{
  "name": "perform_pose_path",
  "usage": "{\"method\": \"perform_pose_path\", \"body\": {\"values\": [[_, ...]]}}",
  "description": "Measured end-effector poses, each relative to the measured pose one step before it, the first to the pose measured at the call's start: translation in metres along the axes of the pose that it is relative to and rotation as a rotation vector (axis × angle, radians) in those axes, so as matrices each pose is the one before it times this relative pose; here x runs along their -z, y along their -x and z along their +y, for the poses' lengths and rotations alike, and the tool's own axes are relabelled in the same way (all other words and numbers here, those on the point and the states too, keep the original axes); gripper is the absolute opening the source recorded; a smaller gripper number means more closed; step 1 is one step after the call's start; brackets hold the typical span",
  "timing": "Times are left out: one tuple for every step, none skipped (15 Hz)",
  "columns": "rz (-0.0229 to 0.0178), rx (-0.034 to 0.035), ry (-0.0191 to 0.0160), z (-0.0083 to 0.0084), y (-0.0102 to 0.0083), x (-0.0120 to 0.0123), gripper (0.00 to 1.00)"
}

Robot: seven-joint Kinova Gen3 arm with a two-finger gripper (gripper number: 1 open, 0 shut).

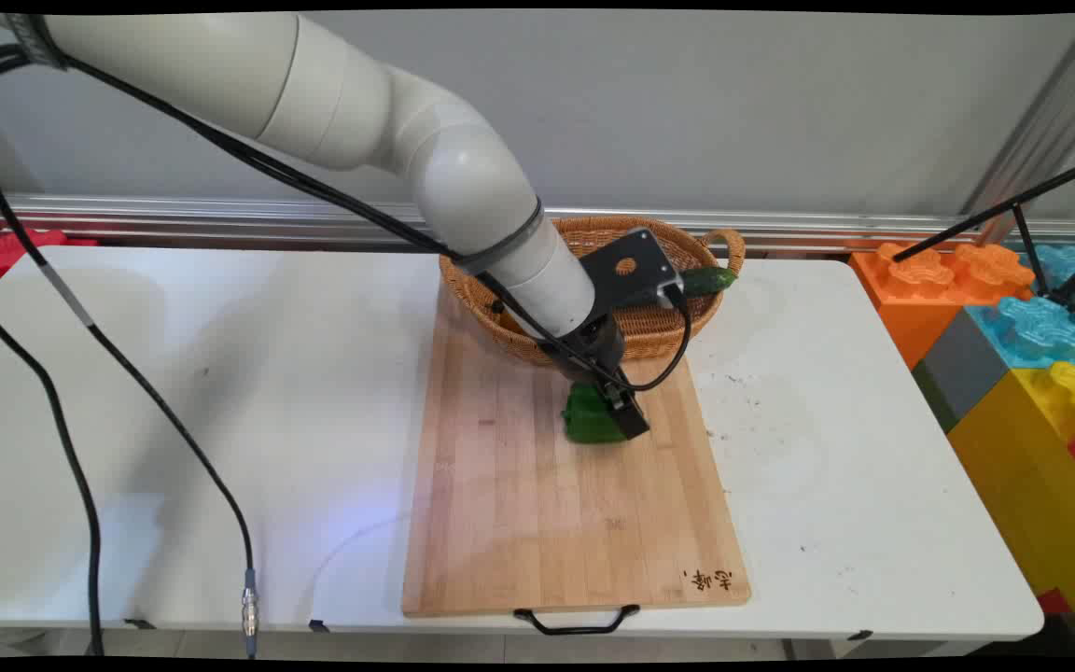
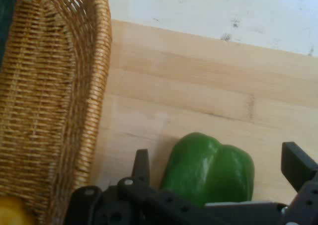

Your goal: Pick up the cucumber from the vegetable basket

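Note:
A green bell pepper (image 1: 586, 417) (image 2: 211, 170) lies on the wooden cutting board (image 1: 547, 504) (image 2: 198, 101), just in front of a wicker basket (image 1: 486, 313) (image 2: 54, 86). My gripper (image 1: 620, 409) (image 2: 218, 168) is down at the pepper, open, with one finger on each side. In the hand view a small gap shows between each finger and the pepper. The pepper rests on the board.
A cucumber (image 1: 711, 279) lies on the basket's right rim, and something yellow (image 2: 12, 210) sits inside the basket. The board has a black handle (image 1: 577, 621) at the table's near edge. Big coloured blocks (image 1: 1023, 327) stand to the right of the table.

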Motion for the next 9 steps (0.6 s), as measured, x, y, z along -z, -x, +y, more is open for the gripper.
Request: {"method": "perform_pose_path", "body": {"values": [[-0.00062,-0.00203,-0.00370,0.00035,-0.00166,0.00302,1.00],[-0.00450,-0.00665,-0.00518,0.00089,-0.00294,0.00592,1.00],[-0.00230,-0.00534,-0.00416,0.00034,-0.00201,0.00468,1.00],[-0.00775,-0.01422,-0.00630,0.00030,-0.00294,0.00853,1.00],[-0.00613,-0.01596,-0.00548,-0.00028,-0.00230,0.00638,1.00],[-0.00735,-0.02577,-0.00875,-0.00133,-0.00371,0.01017,1.00],[-0.01015,-0.03191,-0.01181,-0.00288,-0.00342,0.01153,1.00],[-0.01270,-0.03444,-0.01488,-0.00487,-0.00235,0.01132,1.00],[-0.01237,-0.02736,-0.01269,-0.00547,-0.00043,0.00867,1.00]]}}
